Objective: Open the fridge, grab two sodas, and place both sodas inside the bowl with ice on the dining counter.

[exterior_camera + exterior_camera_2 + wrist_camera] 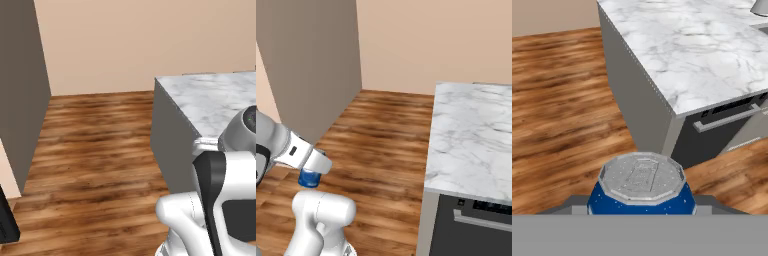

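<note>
My gripper (642, 206) is shut on a blue soda (642, 187) with a silver lid, its dark fingers (576, 204) on either side of the can. From the right base camera the soda (308, 178) hangs under the white hand, low above the wooden floor, with the gripper (308, 181) around it. The marble dining counter (687, 50) lies ahead and to the right, with its corner near; it also shows as the dining counter (476, 135) and the dining counter (210, 100). The bowl with ice is out of view. I cannot make out the fridge for certain.
A tall grey panel (311, 60) stands on the left, also seen as the grey panel (20, 75). A black slab (7, 220) sits at the lower left edge. A dark appliance front with a bar handle (727, 117) is set under the counter. Wooden floor (100, 150) stretches to the beige wall.
</note>
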Tool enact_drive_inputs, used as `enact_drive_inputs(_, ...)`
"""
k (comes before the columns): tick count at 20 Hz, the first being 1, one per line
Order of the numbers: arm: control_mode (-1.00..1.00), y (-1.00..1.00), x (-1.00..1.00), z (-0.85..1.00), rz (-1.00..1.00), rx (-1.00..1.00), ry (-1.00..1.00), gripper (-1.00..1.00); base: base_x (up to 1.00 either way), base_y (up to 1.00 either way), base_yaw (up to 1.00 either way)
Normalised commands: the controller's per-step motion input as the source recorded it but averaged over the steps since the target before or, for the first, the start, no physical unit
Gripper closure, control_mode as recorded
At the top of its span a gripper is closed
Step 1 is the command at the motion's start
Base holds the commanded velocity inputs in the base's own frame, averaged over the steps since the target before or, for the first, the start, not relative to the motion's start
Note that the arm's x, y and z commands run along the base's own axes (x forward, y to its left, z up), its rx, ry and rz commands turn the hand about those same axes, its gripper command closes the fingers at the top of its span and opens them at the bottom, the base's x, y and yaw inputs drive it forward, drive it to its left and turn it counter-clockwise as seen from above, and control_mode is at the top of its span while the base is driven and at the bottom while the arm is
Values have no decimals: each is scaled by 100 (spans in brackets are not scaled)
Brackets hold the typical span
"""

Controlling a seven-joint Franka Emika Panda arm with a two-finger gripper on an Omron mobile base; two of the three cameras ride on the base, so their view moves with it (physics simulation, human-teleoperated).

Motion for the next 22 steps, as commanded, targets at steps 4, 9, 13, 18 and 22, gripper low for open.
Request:
enact_drive_inputs(4,100,0,0,0,0,0,0,100,0,5,-56)
enact_drive_inputs(9,100,0,0,0,0,0,0,100,28,52,-36)
enact_drive_inputs(13,100,0,0,0,0,0,0,100,41,97,-22)
enact_drive_inputs(18,100,0,0,0,0,0,0,100,70,89,-18)
enact_drive_inputs(22,100,0,0,0,0,0,0,100,100,9,-3)
